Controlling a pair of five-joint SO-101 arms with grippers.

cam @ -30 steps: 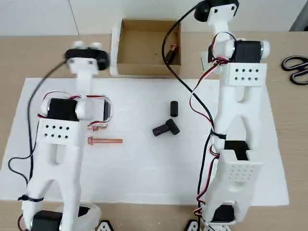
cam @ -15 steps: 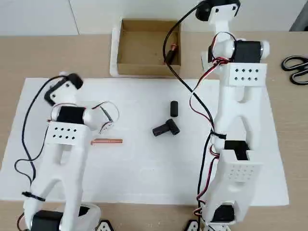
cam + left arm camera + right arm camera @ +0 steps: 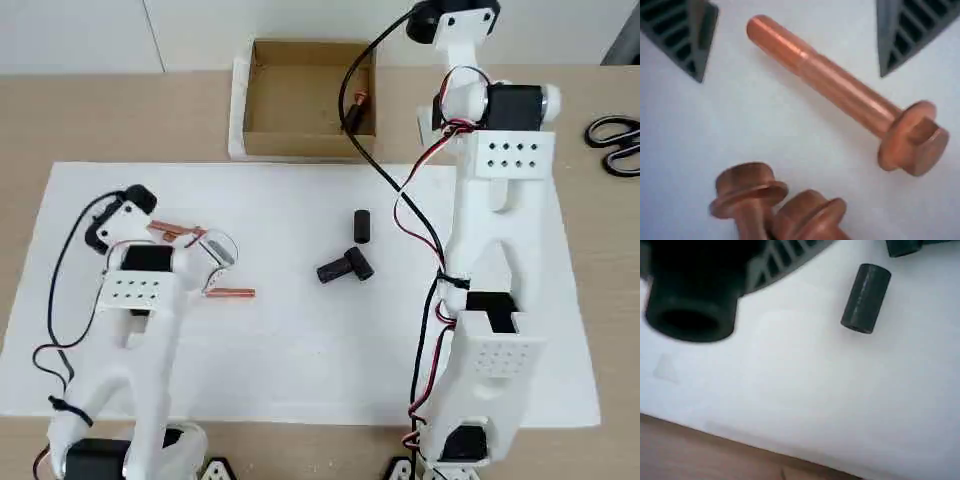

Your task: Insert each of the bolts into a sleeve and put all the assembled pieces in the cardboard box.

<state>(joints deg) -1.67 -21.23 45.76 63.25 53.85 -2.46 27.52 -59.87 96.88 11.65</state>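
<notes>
Bolt: a long copper bolt lies flat on the white sheet. Its shank crosses the gap between the left claw's tips and its flanged head sits out past them.
Left claw: the left claw stands apart, one dark ribbed tip on each side of the shank. Neither tip touches the shank, and a strip of bare sheet shows on both sides.
Other bolts: a second bolt and a third bolt lie just beyond the long one with their heads touching each other. A band of sheet parts them from the long bolt.
Sleeves: a single sleeve and a touching pair lie well off from the left claw, toward the right arm. Open sheet lies between them and the claw.
Box: the box stands on the counter just past the sheet's far edge. One assembled piece lies against the wall nearest the right arm.
Right claw: the right claw is above the sheet's edge, where a strip of counter shows. I cannot tell its state.
Scissors: the scissors lie on bare counter outside the right arm, well apart from everything else.
</notes>
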